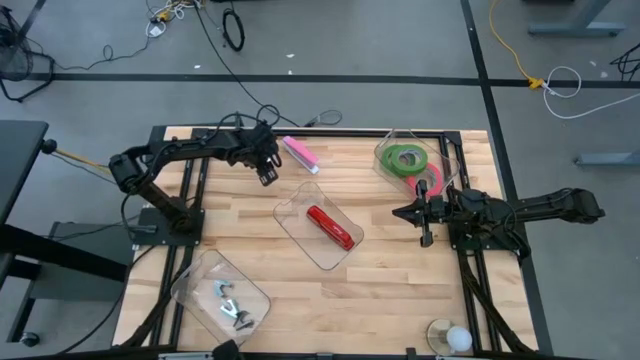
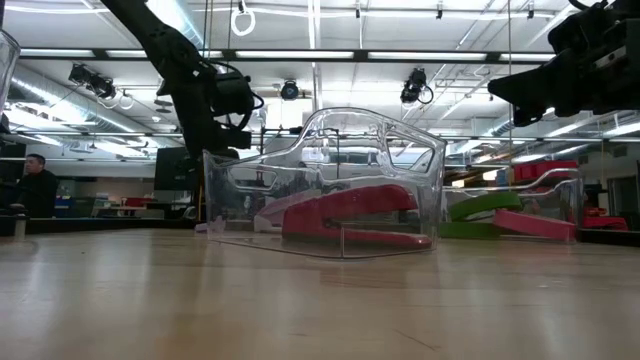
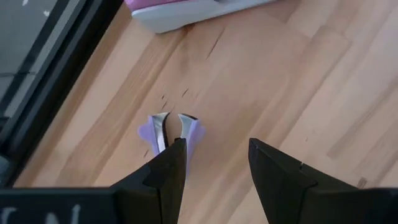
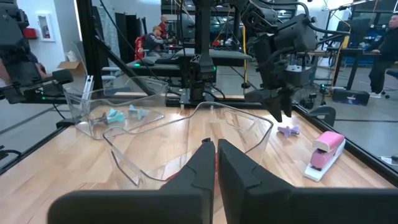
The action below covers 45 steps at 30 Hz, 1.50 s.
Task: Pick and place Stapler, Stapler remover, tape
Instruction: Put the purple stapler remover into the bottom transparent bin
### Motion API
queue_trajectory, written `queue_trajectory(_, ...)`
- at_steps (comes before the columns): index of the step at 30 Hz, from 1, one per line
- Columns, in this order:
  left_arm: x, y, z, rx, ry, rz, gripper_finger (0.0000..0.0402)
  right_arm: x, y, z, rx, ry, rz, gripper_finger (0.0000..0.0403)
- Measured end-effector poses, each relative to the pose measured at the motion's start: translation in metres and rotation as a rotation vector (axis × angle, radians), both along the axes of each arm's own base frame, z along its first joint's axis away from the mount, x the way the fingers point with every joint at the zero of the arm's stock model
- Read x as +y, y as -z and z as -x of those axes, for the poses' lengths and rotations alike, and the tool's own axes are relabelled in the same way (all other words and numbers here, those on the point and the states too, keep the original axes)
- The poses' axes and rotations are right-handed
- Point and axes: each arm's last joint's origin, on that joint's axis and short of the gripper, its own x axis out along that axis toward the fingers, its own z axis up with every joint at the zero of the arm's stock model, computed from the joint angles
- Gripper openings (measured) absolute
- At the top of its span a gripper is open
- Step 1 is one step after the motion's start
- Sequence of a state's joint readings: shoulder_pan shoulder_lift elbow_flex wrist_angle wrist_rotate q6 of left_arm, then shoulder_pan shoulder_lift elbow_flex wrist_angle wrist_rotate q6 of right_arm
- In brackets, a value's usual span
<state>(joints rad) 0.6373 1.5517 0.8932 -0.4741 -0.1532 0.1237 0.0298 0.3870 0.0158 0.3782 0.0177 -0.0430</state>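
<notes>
A lilac staple remover (image 3: 169, 127) lies on the wooden table and also shows in the right wrist view (image 4: 287, 130). My left gripper (image 3: 217, 158) is open and hovers just above it without touching; in the high view it is at the table's far left (image 1: 267, 172). A pink stapler (image 1: 300, 153) lies on the table just right of it. A red stapler (image 1: 331, 227) lies in the middle clear tray (image 1: 290, 212). Green tape (image 1: 405, 157) and red-pink tape (image 1: 432, 180) sit in the far-right clear tray. My right gripper (image 1: 413, 212) is shut and empty, right of the middle tray.
A third clear tray (image 1: 195, 290) at the near left holds several staple removers (image 1: 230, 305). A white ball in a small dish (image 1: 452, 337) sits at the near right edge. People show in the room beyond the table (image 2: 35, 185).
</notes>
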Motion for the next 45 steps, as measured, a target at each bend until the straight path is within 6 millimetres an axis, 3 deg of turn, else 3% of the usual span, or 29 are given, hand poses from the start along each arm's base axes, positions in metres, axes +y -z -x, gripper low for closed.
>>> queue_trajectory(31, -0.031, -0.003, -0.019, -0.041, 0.068, 0.085, 0.0177, 0.0, 0.0, 0.0, -0.001, 0.0, 0.0, 0.0022)
queue_trajectory(36, -0.028, -0.027, -0.024, -0.014, 0.067, 0.102, 0.0177, 0.0, 0.0, 0.0, -0.001, 0.0, 0.0, 0.0022)
queue_trajectory(45, -0.011, -0.096, -0.04, -0.057, 0.14, -0.046, 0.0177, 0.0, 0.0, 0.0, -0.001, 0.0, 0.0, 0.0022)
